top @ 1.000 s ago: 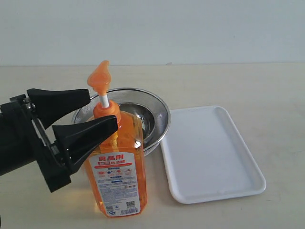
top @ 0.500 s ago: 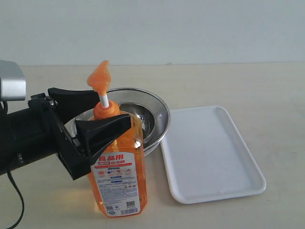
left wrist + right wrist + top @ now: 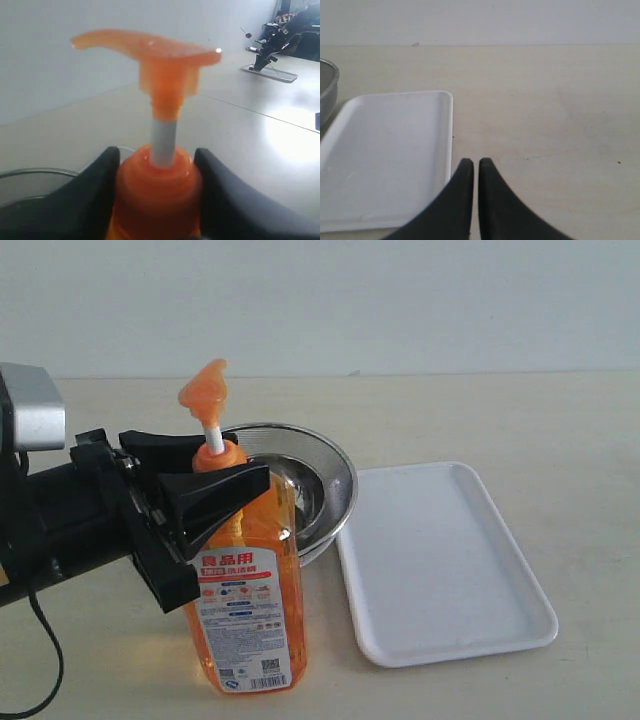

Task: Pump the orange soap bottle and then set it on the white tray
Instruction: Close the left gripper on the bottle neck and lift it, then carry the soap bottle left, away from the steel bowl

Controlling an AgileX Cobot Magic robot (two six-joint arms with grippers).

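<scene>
The orange soap bottle (image 3: 245,585) stands upright on the table, just in front of a steel bowl, with its pump head (image 3: 203,390) raised on the white stem. My left gripper (image 3: 240,462) reaches in from the left and is shut on the bottle's orange collar (image 3: 157,187). Its black fingers (image 3: 102,172) press on either side below the stem. The white tray (image 3: 440,560) lies flat to the right of the bottle and holds nothing. Beside the tray's rim (image 3: 451,130), my right gripper (image 3: 471,162) hovers shut over bare table, holding nothing. It does not show in the exterior view.
A round steel mesh bowl (image 3: 325,475) sits behind the bottle, touching the tray's far-left corner; its edge (image 3: 326,90) shows in the right wrist view. The left arm's black body (image 3: 70,525) fills the left of the table. Another arm's stand (image 3: 270,55) stands farther off.
My left gripper has moved right and its fingers have come together on the bottle's collar. The pump head has shifted slightly left. The tray and the bowl have stayed put.
</scene>
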